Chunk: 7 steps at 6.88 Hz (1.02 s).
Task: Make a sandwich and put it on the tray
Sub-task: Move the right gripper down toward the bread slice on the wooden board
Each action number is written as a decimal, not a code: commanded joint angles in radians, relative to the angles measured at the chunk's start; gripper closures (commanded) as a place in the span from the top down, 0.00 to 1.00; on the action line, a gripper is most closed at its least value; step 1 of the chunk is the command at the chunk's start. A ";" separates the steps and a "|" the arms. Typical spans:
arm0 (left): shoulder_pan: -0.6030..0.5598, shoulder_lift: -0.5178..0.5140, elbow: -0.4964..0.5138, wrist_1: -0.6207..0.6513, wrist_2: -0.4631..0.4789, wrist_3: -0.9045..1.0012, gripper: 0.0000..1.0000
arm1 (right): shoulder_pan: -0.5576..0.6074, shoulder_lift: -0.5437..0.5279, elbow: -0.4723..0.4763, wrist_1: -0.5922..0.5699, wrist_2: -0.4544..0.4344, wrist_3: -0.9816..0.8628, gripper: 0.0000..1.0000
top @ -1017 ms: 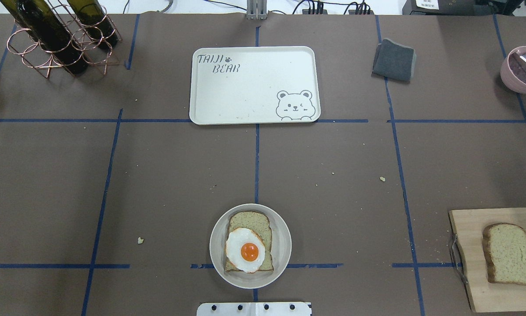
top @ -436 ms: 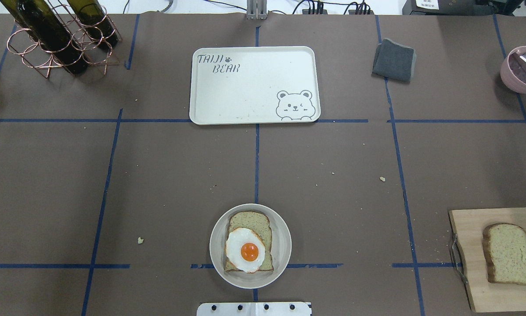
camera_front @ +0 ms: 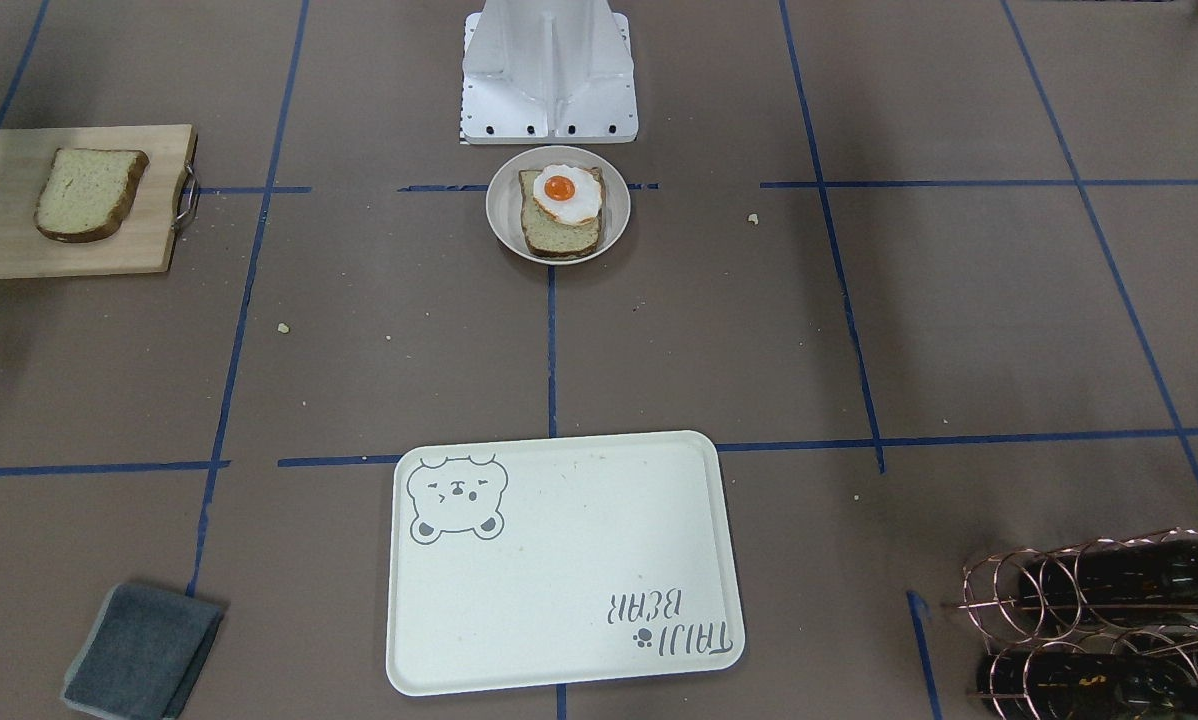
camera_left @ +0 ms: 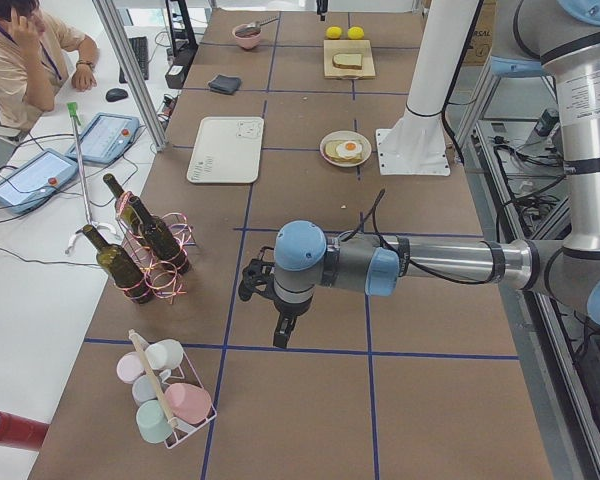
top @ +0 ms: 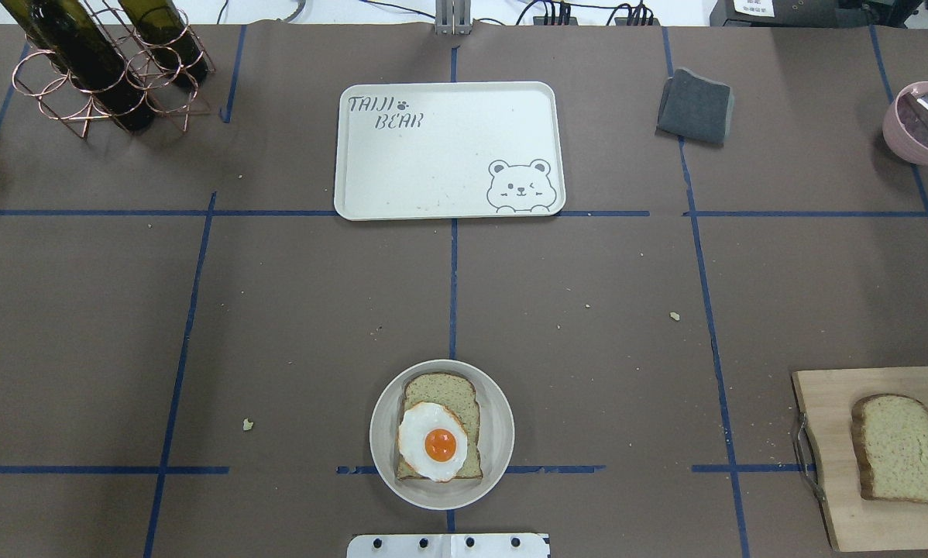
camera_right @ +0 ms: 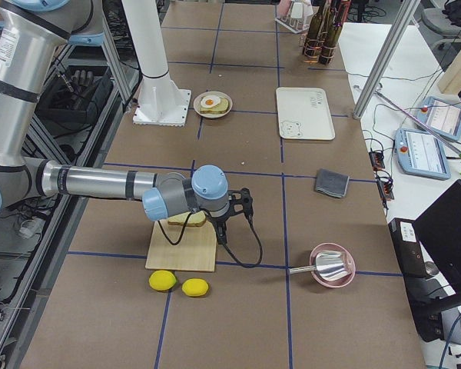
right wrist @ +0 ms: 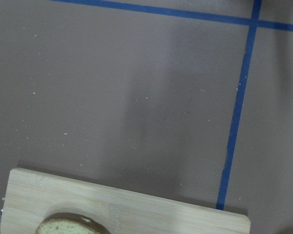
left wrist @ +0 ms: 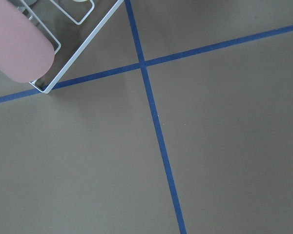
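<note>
With fingers open on either side, left gripper (camera_left: 282, 330) hangs nr cup rack (camera_left: 168, 398); right gripper (camera_right: 221, 229) hangs by board (top: 828, 403) w/ spare slice (top: 902, 449); egg (top: 433, 442) on bread (top: 464, 407) sits in dish (top: 503, 434), well apart from tray (top: 433, 155).

Robot-side of the tray (top: 433, 178): dish (top: 499, 434) holding a bread slice (top: 464, 403), egg (top: 431, 442) on top. Right of the tray: cloth (top: 696, 106) near; cutting board (top: 828, 403) with second slice (top: 902, 449) farther right, robot-side. Left of the tray: bottle rack (top: 100, 77).
</note>
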<state>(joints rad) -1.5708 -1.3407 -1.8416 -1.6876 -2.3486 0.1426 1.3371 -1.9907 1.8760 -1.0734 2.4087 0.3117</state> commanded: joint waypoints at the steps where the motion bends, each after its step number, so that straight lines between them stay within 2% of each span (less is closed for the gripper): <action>1: 0.000 0.000 0.001 -0.009 -0.011 0.000 1.00 | -0.187 -0.104 -0.018 0.390 -0.092 0.440 0.92; 3: 0.000 0.000 0.001 -0.009 -0.014 0.000 1.00 | -0.399 -0.115 -0.128 0.666 -0.248 0.678 0.89; 4: 0.000 0.002 0.002 -0.009 -0.012 0.000 1.00 | -0.503 -0.115 -0.177 0.767 -0.334 0.769 0.87; 5: 0.000 0.002 0.001 -0.011 -0.014 0.000 1.00 | -0.607 -0.115 -0.178 0.798 -0.417 0.847 0.85; 7: 0.000 0.000 0.001 -0.011 -0.014 0.000 1.00 | -0.659 -0.135 -0.178 0.837 -0.450 0.860 0.80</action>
<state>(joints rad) -1.5708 -1.3401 -1.8406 -1.6979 -2.3622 0.1427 0.7155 -2.1116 1.7006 -0.2705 1.9831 1.1540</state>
